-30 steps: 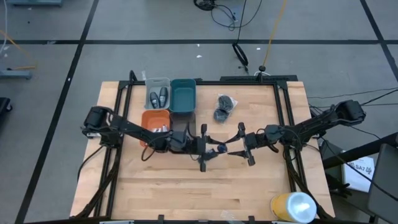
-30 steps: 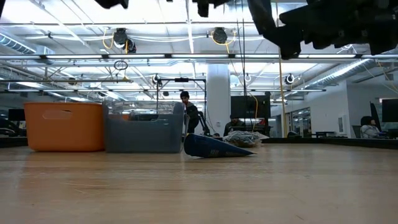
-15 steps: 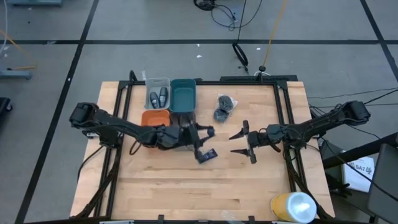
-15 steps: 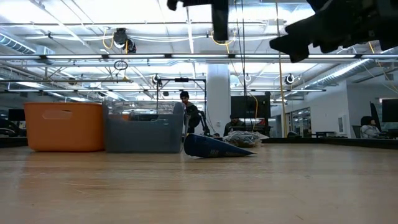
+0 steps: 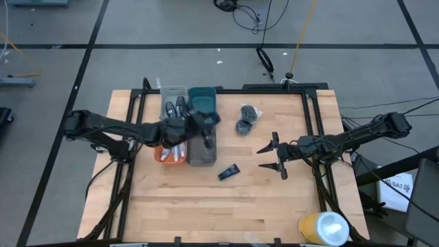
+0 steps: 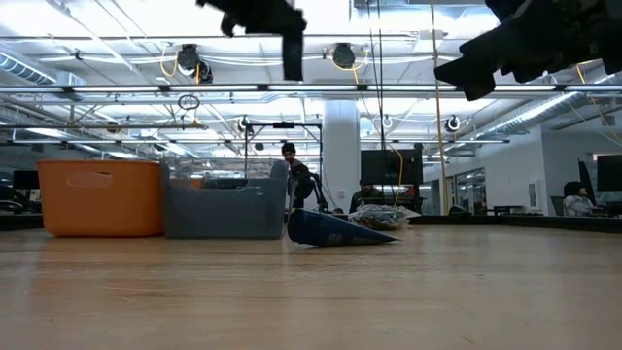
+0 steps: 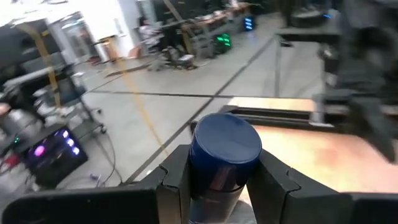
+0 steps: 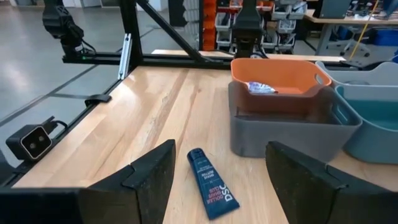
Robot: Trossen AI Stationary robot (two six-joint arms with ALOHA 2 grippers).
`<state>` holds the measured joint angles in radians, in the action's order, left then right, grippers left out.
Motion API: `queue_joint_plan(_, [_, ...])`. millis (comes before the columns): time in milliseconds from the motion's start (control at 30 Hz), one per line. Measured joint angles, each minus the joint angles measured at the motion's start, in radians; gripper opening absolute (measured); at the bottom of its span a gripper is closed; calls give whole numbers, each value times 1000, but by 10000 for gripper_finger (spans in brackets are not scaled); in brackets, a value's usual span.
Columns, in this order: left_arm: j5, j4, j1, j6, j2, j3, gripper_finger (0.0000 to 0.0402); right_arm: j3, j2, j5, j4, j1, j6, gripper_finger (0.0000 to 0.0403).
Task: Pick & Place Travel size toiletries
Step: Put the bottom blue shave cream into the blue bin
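My left gripper (image 5: 206, 122) is up over the bins, above the near end of the teal bin (image 5: 202, 101), shut on a dark blue packet (image 7: 224, 152). In the low view this gripper (image 6: 290, 39) is high at the picture's top. A second dark blue packet (image 5: 229, 171) lies flat on the table and also shows in the right wrist view (image 8: 211, 183). My right gripper (image 5: 271, 156) hovers open to its right. Two dark bottles (image 5: 174, 107) lie in the clear bin, white tubes (image 5: 173, 152) in the orange bin, and two grey puffs (image 5: 246, 118) on the table. My left gripper pinches the dark blue packet between its two fingers (image 7: 177, 180). Its rounded end (image 7: 225, 142) stands out past the fingertips. The packet is lifted clear of the table.
The orange bin (image 5: 163, 156) and grey bin (image 5: 203, 154) stand side by side, with the clear bin (image 5: 173, 92) and the teal bin behind them. A big yellow cylinder (image 5: 321, 227) sits at the table's near right corner. Bare wood lies near the table's near edge.
My left gripper has risen from the table's middle and swung toward the far left, over the bins, carrying one blue packet. The other packet has stayed on the table. My right gripper has drawn back a little toward the right edge, still open.
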<state>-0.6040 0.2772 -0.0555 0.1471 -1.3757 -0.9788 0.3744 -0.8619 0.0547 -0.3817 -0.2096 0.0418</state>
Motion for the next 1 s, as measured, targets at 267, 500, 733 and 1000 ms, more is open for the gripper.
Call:
queue_joint_plan(267, [4, 134, 216, -172, 23, 174, 106, 0, 0, 0, 5, 0, -1, 235])
queue_joint_plan(500, [31, 150, 342, -312, -61, 186, 107, 0, 0, 3, 0, 0, -8, 233])
queue_joint_plan(733, [32, 144, 389, -415, -139, 186, 107, 0, 0, 4, -1, 0, -9, 228])
queue_joint_plan(1000, [28, 136, 415, -570, -226, 185, 109, 0, 0, 2, -1, 0, -3, 227])
